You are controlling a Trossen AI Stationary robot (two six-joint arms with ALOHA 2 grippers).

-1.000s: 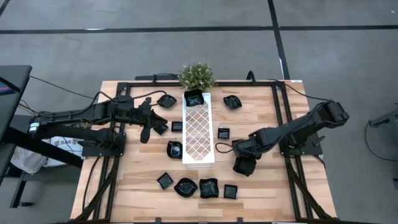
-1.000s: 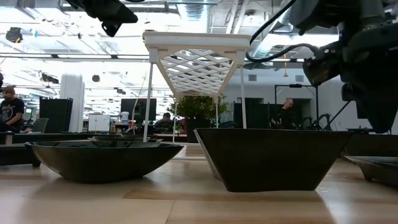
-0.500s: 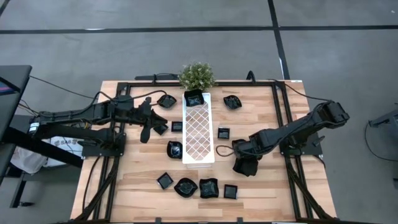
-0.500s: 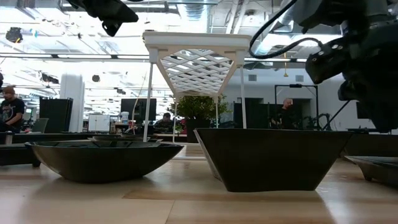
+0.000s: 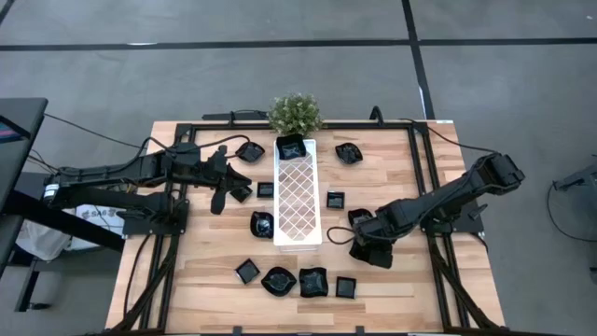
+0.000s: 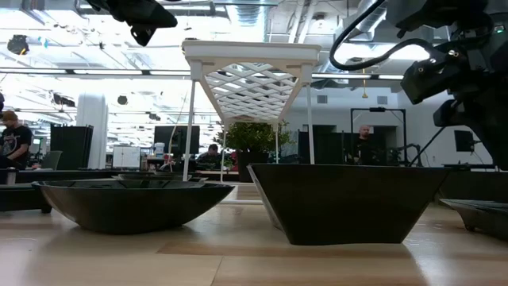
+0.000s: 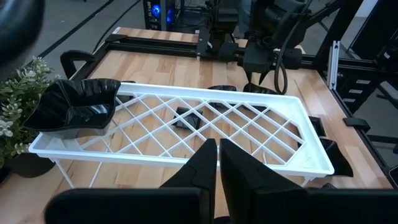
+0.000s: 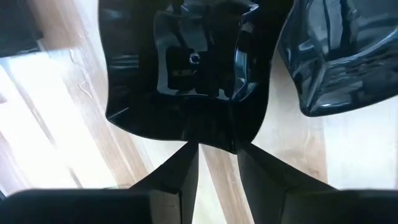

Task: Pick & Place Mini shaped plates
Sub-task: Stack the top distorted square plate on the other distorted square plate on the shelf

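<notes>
Several small glossy black plates lie on the wooden table around a long white lattice tray [image 5: 298,191]. One plate [image 7: 74,109] sits on the tray's far end. My right gripper [image 8: 217,155] is partly closed, right of the tray and low over the table [image 5: 367,238]. Its fingers stand at the rim of a wavy-edged plate [image 8: 186,68], with another plate [image 8: 336,56] beside it. My left gripper [image 7: 217,162] is shut, touches nothing and hovers left of the tray [image 5: 229,182]. My right gripper has its fingertips [image 8: 186,163] right at the wavy-edged plate's nearest rim [image 8: 211,142], one on either side of that edge. I cannot tell whether the fingers touch it.
A potted plant [image 5: 296,113] stands at the tray's far end. A black frame and cables run along the table's sides [image 5: 415,159]. Four plates [image 6: 135,202] [image 6: 349,202] sit close to the near edge. A row of plates [image 5: 297,280] lies at the near side. People are in the room behind [image 6: 12,139].
My right arm's wrist has swung a little toward the table's right and near edge, and its gripper has turned, uncovering a plate next to the tray. In the low view the arm has drifted toward the picture's right. The other plates have not moved.
</notes>
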